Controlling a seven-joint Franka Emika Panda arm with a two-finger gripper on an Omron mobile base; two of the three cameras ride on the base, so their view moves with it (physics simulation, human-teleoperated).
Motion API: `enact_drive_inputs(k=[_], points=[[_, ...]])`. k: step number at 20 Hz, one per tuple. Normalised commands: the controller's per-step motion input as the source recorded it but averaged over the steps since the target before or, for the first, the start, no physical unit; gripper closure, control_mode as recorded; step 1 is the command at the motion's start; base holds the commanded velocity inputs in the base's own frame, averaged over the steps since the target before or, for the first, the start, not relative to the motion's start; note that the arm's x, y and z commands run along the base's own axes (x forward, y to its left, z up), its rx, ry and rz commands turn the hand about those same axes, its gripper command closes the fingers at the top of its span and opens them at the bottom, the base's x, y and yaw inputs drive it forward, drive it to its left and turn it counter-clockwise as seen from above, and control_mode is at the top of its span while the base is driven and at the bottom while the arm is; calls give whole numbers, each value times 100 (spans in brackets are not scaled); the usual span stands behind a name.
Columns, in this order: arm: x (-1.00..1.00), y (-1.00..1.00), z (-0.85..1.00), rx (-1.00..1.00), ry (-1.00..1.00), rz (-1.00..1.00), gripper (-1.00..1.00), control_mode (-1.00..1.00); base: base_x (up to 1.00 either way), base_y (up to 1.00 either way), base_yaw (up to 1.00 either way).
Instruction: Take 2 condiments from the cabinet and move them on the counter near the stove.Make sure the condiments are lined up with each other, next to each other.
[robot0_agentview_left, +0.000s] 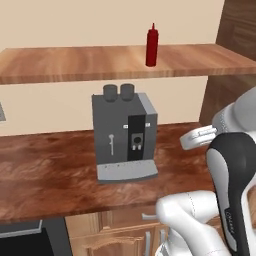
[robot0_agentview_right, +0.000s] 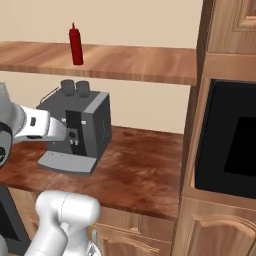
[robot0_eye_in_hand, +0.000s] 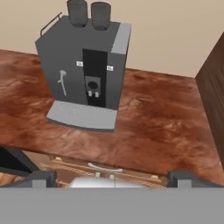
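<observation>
Red bottle (robot0_agentview_left: 152, 45) stands upright on the shelf (robot0_agentview_left: 75, 62). Claw (robot0_eye_in_hand: 112, 178) wide open, empty, above the tabletop (robot0_eye_in_hand: 166, 127) edge.

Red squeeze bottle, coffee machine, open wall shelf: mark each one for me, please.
Red squeeze bottle (robot0_agentview_left: 152, 48), left base view, middle of its body.
Coffee machine (robot0_eye_in_hand: 83, 72), hand view, dark front face.
Wall shelf (robot0_agentview_right: 135, 62), right base view, bare plank top right of the bottle.

1. Red squeeze bottle (robot0_agentview_left: 152, 45) stands upright on the shelf, pointed nozzle up.
2. Wall shelf (robot0_agentview_left: 75, 62), one light-brown wood-grain plank, runs long above the counter.
3. Counter (robot0_agentview_left: 45, 175), glossy reddish-brown wood grain, lies below.
</observation>
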Motion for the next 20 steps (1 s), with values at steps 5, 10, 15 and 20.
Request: enact_drive_inputs(k=[5,10,15,20], points=[[-18,0,6,0,-7,6,-100,-100,-20,3,12],[-38,0,28,0,-21,6,-100,-100,0,0,0],[-11,1,33,0,-18,0,-100,-100,0,0,0],[-13,3,37,0,-12,0,-100,-100,0,0,0]])
